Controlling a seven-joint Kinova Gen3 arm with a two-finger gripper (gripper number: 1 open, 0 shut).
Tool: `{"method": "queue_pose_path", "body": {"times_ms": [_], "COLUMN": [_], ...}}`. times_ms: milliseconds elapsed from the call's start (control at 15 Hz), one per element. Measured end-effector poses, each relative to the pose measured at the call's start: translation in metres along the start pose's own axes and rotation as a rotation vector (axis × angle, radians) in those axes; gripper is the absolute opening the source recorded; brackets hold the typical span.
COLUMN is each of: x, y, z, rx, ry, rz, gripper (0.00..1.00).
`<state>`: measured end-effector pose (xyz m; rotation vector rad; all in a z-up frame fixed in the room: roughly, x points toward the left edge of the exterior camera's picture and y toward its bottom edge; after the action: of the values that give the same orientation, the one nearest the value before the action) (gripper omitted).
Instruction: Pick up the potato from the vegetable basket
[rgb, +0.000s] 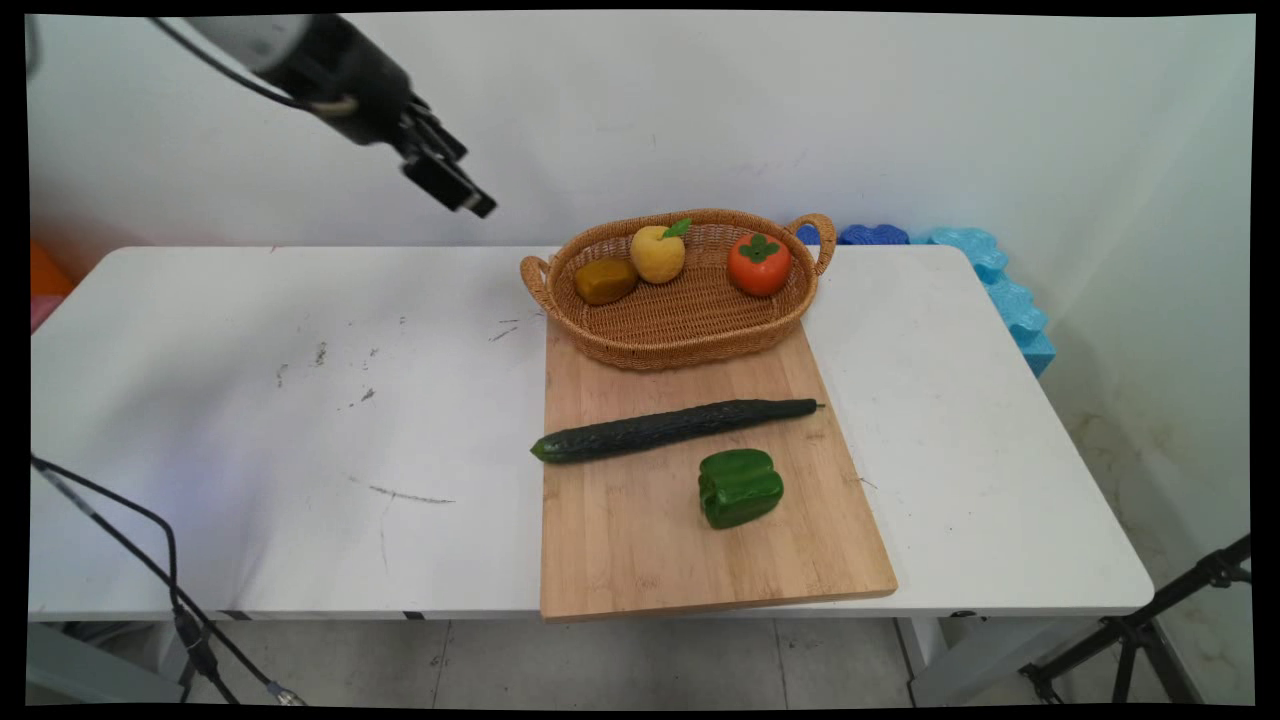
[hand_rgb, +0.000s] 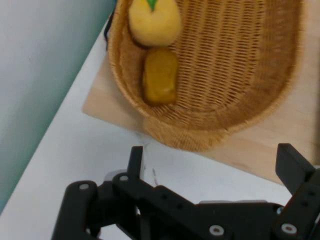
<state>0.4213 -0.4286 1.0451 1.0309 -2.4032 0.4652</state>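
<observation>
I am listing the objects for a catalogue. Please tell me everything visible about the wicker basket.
The wicker basket is oval, shallow, woven from tan wicker, with a loop handle at each end. It stands upright on the far end of the wooden cutting board. Inside lie a brown-yellow piece, a yellow fruit touching it, and an orange persimmon apart from them.

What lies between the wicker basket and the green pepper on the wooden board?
In the main view, a dark cucumber lies across the board between the basket and the pepper.
</observation>
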Motion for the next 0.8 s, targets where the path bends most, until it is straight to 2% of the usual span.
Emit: {"method": "queue_pose_path", "body": {"times_ms": [467,800], "x": [0.027,0.038], "y": [-0.017,-0.023], "z": [0.111,0.167], "rx": [0.046,0.052], "ry": [-0.062,-0.09], "rz": [-0.008,-0.005], "gripper": [1.0,1.0]}}
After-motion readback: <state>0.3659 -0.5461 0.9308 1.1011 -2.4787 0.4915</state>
